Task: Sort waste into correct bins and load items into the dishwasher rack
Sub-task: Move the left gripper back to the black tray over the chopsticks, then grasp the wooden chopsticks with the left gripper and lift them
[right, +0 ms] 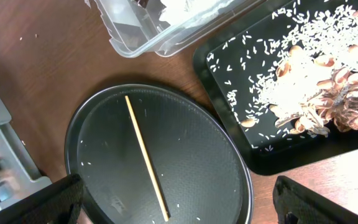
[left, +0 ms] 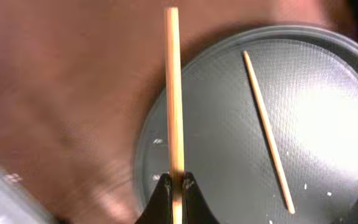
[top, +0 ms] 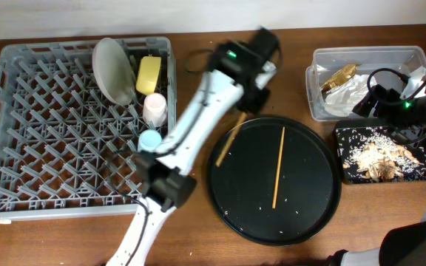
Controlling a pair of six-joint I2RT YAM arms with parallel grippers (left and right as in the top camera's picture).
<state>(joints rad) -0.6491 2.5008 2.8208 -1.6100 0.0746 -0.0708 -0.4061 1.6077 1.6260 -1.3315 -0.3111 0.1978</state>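
Counter (top: 50, 247): brown wood, round black tray (top: 309, 199) on it.
Left gripper (left: 174, 186): pinching one chopstick (left: 174, 93) by its end, over the tray's edge.
Other chopstick (top: 279, 167): flat on the tray.
Feel: light, stiff, thin, probably rolls; pinch mid-length.
Right gripper (right: 179, 205): spread wide, holding nothing.

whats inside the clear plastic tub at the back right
A shiny golden-brown wrapper and a crumpled white paper napkin lie in the clear rectangular plastic tub. The right arm hides its right part.

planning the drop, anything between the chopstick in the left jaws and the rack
Nothing visible lies between the chopstick and rack, but the pink cup, blue cup and yellow block stand along its near side.
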